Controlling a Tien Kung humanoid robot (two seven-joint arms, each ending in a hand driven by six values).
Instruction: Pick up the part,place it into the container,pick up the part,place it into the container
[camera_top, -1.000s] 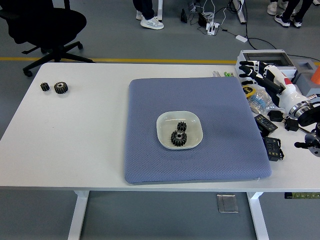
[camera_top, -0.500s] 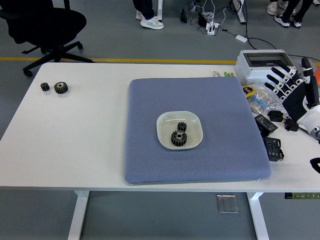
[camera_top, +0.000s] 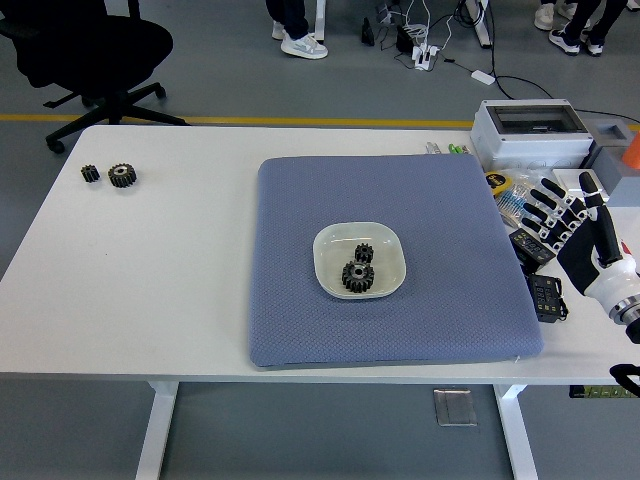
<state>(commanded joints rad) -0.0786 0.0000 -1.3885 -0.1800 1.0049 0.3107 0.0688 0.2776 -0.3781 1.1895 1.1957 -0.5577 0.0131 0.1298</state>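
Observation:
A white square bowl (camera_top: 325, 262) sits in the middle of the blue mat (camera_top: 420, 210). Inside it lie two black gears, a larger one (camera_top: 358, 277) in front and a smaller one (camera_top: 363, 253) behind. Two more black gears rest on the bare table at the far left, a small one (camera_top: 90, 173) and a bigger one (camera_top: 122, 176). My right hand (camera_top: 560, 212) hovers off the mat's right edge, fingers spread, holding nothing. My left arm is out of the picture.
A grey box (camera_top: 530, 132), a tape roll (camera_top: 498, 182), black adapters (camera_top: 545, 293) and cables crowd the table's right side under my hand. A black office chair (camera_top: 95, 50) stands behind the table at the left. People's feet (camera_top: 302, 44) show on the floor beyond.
My right hand has drawn back toward me and downward along the table's right side, from beside the grey box to near the black adapters. The gears have not moved.

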